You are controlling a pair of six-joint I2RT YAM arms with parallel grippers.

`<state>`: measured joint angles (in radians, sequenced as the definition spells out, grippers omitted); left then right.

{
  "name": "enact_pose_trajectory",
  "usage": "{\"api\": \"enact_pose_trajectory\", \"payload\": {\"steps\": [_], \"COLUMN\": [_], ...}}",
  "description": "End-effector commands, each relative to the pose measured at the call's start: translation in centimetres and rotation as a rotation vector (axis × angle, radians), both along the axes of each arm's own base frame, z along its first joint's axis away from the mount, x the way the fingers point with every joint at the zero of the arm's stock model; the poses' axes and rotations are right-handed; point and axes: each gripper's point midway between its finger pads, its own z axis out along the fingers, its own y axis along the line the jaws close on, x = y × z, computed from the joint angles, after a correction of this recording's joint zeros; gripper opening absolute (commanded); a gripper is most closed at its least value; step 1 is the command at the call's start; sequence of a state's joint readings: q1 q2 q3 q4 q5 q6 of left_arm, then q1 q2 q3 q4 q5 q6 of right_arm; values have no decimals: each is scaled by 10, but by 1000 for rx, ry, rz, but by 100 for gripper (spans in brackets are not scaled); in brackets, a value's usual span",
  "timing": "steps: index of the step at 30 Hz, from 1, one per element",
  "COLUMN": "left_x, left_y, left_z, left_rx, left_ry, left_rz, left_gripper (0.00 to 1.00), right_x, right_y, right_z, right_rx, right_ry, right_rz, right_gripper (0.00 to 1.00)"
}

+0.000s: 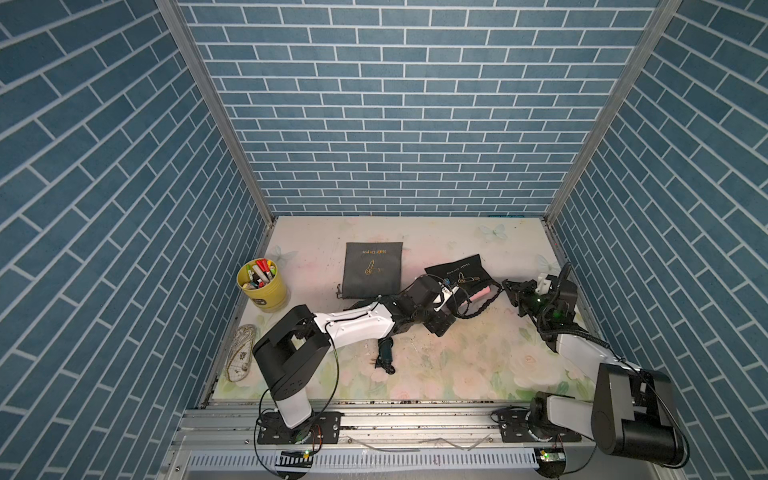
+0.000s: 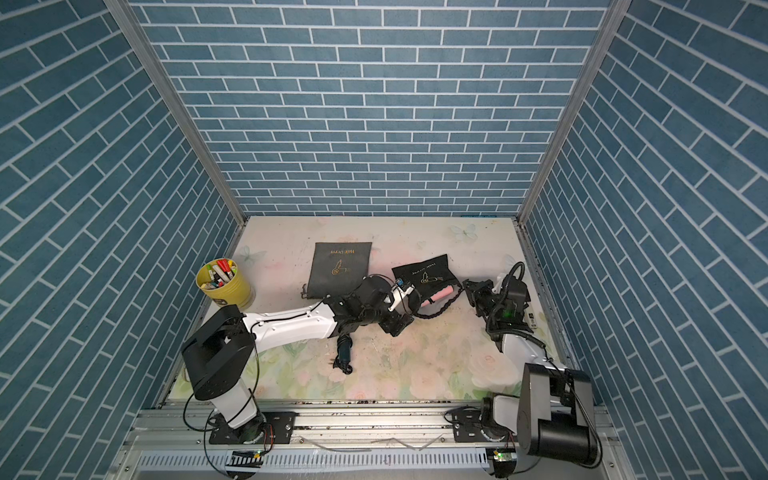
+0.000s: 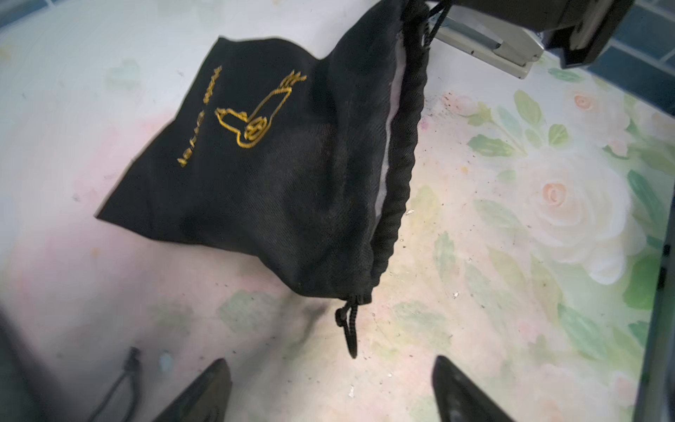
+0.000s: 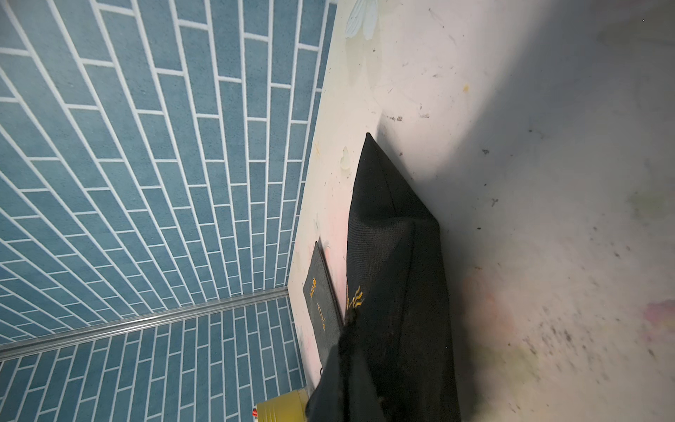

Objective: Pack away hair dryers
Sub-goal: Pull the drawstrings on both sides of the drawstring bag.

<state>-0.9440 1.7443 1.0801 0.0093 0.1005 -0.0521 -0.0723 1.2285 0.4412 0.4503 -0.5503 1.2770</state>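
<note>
A pale pink hair dryer [image 1: 482,294] [image 2: 441,296] lies in the mouth of the black pouch [image 1: 457,272] [image 3: 277,164], and the pouch's black drawstring runs along the mouth to my right gripper. My right gripper [image 1: 508,286] [image 4: 347,365] is shut on the pouch's rim and holds that edge up. My left gripper [image 1: 457,300] [image 3: 330,365] is open beside the pouch mouth with nothing between its fingers; the drawstring end [image 3: 350,329] hangs just ahead of them. A dark teal hair dryer [image 1: 384,349] [image 2: 344,351] lies under my left forearm, partly hidden.
A flat grey pouch [image 1: 374,270] [image 4: 321,296] lies behind my left arm. At the left edge of the table stand a yellow cup of markers [image 1: 262,284] and a flat patterned object [image 1: 240,353]. Tiled walls close in three sides; a metal rail [image 1: 415,415] runs along the front.
</note>
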Motion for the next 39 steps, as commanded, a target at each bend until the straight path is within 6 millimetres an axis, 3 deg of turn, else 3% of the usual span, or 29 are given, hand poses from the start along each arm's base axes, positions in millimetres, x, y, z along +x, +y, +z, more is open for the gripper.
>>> {"api": "enact_pose_trajectory", "payload": {"steps": [1, 13, 24, 30, 38, 39], "left_x": [0, 1, 7, 9, 11, 11], "left_y": [3, -14, -30, -33, -27, -25], "left_z": [-20, -52, -56, -60, -56, -54], "left_rx": [77, 82, 44, 45, 61, 62], "left_ry": [-31, 23, 32, 38, 23, 19], "left_rz": [0, -36, -41, -38, -23, -18], "left_gripper": [68, 58, 50, 34, 0, 0], "right_x": [7, 6, 6, 7, 8, 9], "right_y": [1, 1, 3, 3, 3, 3], "right_z": [21, 22, 22, 22, 25, 26], "right_rx": [-12, -7, 15, 17, 19, 18], "right_ry": [-55, -44, -45, -44, -52, -54], "right_rz": [8, 5, 5, 4, 7, 8], "right_gripper": [0, 0, 0, 0, 0, 0]}}
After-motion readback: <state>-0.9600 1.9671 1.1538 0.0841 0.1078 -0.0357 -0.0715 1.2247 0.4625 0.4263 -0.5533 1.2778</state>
